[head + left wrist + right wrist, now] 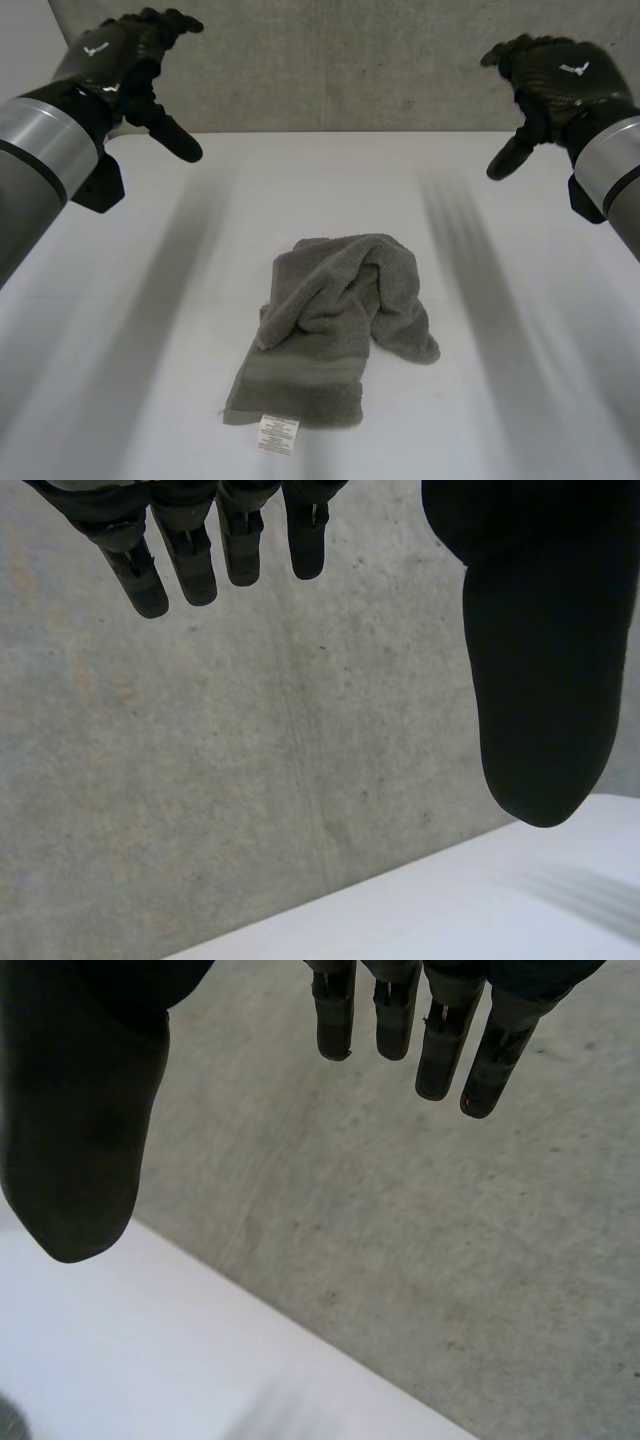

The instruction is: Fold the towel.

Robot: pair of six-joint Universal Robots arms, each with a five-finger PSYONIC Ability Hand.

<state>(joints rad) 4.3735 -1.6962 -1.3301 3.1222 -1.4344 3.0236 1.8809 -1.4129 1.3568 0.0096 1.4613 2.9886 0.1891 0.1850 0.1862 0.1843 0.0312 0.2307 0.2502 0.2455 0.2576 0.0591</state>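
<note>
A grey towel (335, 325) lies crumpled in the middle of the white table (120, 400), its upper part bunched and folded over, a white label (279, 435) at its near edge. My left hand (120, 62) hovers high at the far left, open, well away from the towel. My right hand (555, 75) hovers high at the far right, open too. In the left wrist view the left hand's fingers (180, 550) and thumb (545, 680) are spread and hold nothing. The right wrist view gives the same of the right hand's fingers (440, 1040) and thumb (80, 1140).
A grey concrete wall (350, 70) stands behind the table's far edge. White tabletop surrounds the towel on all sides.
</note>
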